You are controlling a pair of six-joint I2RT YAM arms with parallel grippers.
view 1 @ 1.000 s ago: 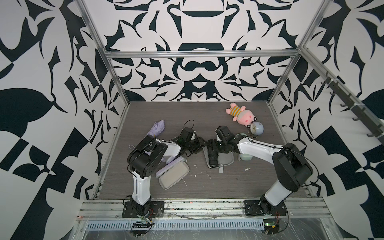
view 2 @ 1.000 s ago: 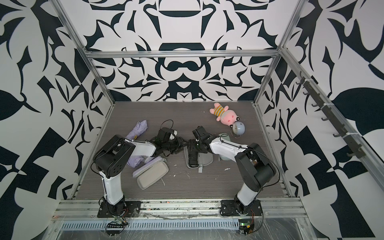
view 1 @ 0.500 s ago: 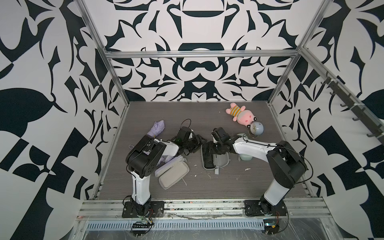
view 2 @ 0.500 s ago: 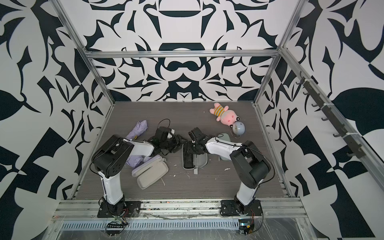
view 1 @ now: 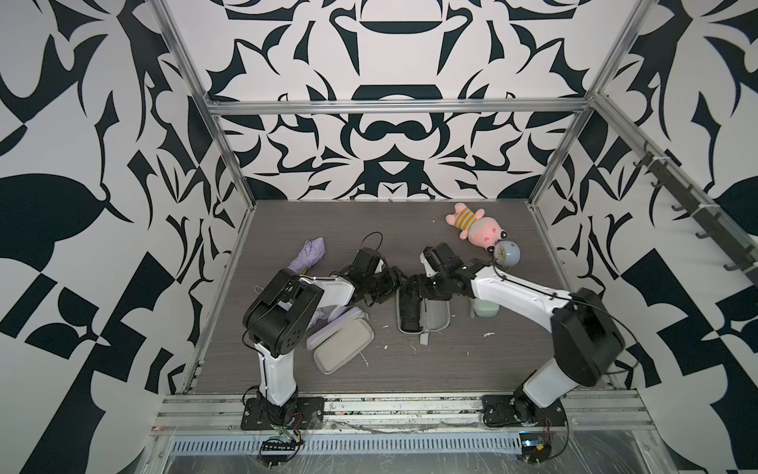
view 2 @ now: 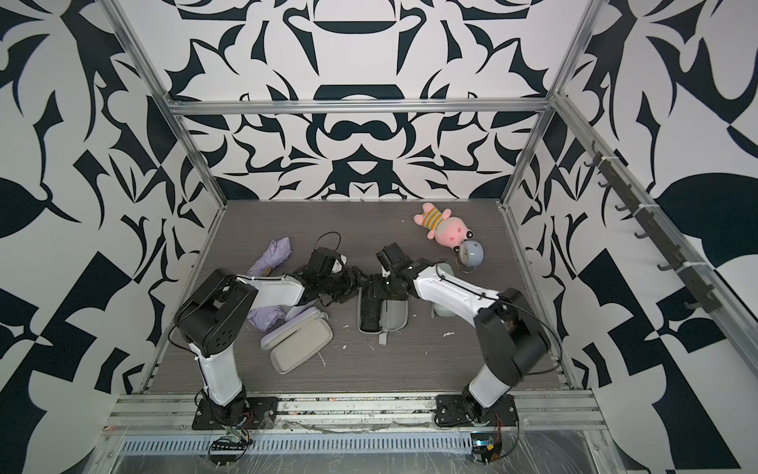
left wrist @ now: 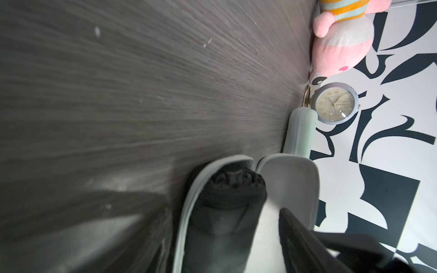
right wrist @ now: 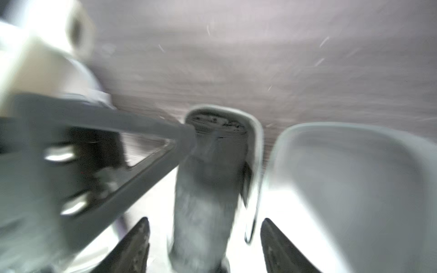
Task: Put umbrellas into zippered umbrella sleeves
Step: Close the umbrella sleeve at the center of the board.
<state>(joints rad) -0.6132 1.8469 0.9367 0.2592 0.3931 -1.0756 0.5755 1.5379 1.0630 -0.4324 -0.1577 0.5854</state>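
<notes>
Black umbrella (view 1: 410, 305) bedded in the open black sleeve (view 1: 437, 318), both tools at its far end
It lies mid-table (view 1: 451, 369), long axis front to back; right tool (right wrist: 204, 222) straddles it, fingers apart, unclamped, nearer; left tool (view 1: 394, 283), also spread, sits beside

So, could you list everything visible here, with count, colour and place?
black umbrella: one, black, lying in the centre sleeve
centre sleeve: one, open, grey inside, mid-table
lilac umbrellas: two, lilac, one far left, one under the left arm
lilac sleeve: at least one, open, near left
mint sleeve: one, mint green, shut, beside the clock
plush toy: one, pink, far right
clock: one, pale blue, by the plush toy
left arm: one, white-black, jaws open at the black umbrella
right arm: one, white-black, jaws open astride it
</notes>
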